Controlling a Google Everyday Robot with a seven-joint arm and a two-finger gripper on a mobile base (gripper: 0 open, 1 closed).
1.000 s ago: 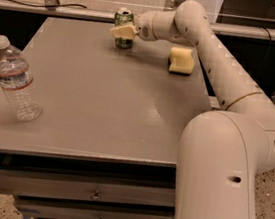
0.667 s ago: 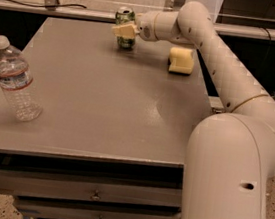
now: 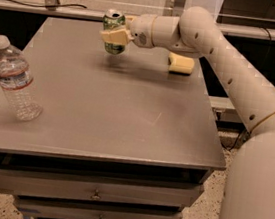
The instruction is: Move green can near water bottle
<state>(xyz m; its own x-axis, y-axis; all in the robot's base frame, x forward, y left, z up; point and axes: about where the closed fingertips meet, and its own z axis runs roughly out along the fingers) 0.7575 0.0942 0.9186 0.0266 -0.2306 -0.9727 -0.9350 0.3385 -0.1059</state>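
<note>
The green can (image 3: 113, 30), with a silver top, is held upright in my gripper (image 3: 115, 36) and hangs a little above the far middle of the grey table (image 3: 127, 110). The gripper's pale fingers (image 3: 115, 36) are shut around the can's middle, and the arm reaches in from the right. The water bottle (image 3: 13, 77), clear and ribbed with a white cap and a white-and-red label, stands tilted at the table's left edge, well to the left and nearer the front than the can.
A yellow sponge (image 3: 182, 64) lies on the table at the far right, just under my forearm. Drawers (image 3: 96, 194) run below the table's front edge. A metal frame and cable (image 3: 50, 4) stand behind the table.
The can has been lifted off the table and carried to the left and toward the front, held in my gripper. The bottle and sponge have not moved.
</note>
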